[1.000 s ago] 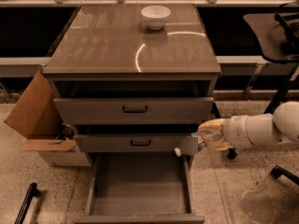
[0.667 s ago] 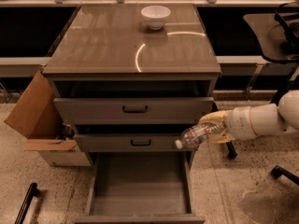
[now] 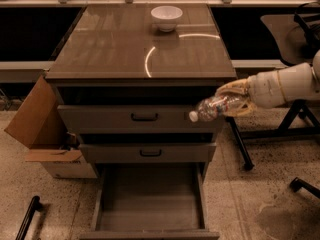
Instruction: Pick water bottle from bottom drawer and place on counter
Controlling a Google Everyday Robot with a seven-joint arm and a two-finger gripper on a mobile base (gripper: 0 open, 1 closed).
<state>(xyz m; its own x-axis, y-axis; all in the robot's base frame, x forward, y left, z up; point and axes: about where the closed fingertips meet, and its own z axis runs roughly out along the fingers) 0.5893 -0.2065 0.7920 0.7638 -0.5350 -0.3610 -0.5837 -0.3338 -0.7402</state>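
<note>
gripper (image 3: 240, 98) with water bottle (image 3: 216, 107) has risen since 0.7 s ago, now level with top drawer (image 3: 125, 119) | counter (image 3: 110, 49) edge just above, so lift likely unfinished | bottom drawer (image 3: 150, 199) open, empty | jaws clamped on bottle's base, held sideways, cap left

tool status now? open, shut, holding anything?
Tool: shut on the water bottle, held sideways with its cap pointing left, in the air at the cabinet's right front, just below the counter.
</note>
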